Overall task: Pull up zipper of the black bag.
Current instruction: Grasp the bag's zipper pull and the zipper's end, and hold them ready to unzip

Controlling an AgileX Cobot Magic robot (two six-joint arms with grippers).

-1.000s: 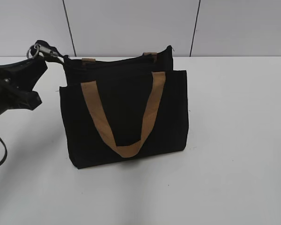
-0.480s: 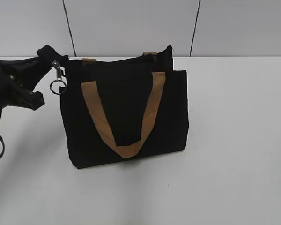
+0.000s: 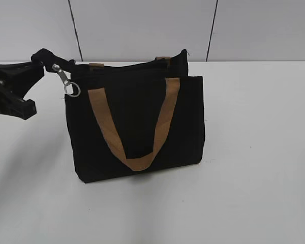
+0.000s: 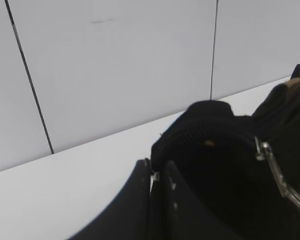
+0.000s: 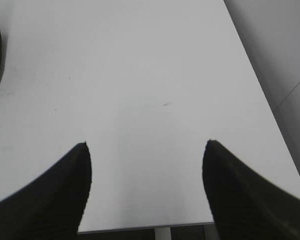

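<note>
The left gripper point(image 3: 36, 60), black, sits at the far left of the exterior view w/ its fingertips together, clamped on a black fabric tab at the top-left corner of the rectangular black fabric bag point(image 3: 137, 122). In the left wrist view the two dark fingers point(image 4: 140, 200) show almost no gap between them, pressed on that bunched black corner point(image 4: 210, 112).

Just below the grip hangs the small silver metal zipper pull point(image 3: 66, 81), a clip w/ a ring at its lower end, dangling free beside the bag's left edge. It isn't between the fingers. The left wrist view shows it too point(image 4: 277, 172), slanting down across the black cloth.

The bag stands upright on the white tabletop point(image 3: 254, 152), roughly centre-left, w/ a tan-brown webbing strap point(image 3: 134, 127) looping down its front in a U. A second strap's ends peek over the top edge at the back.

The right gripper point(image 5: 146, 165) is spread wide apart, holding nothing, over bare white table, well apart from the bag. It doesn't show in the exterior view.
</note>
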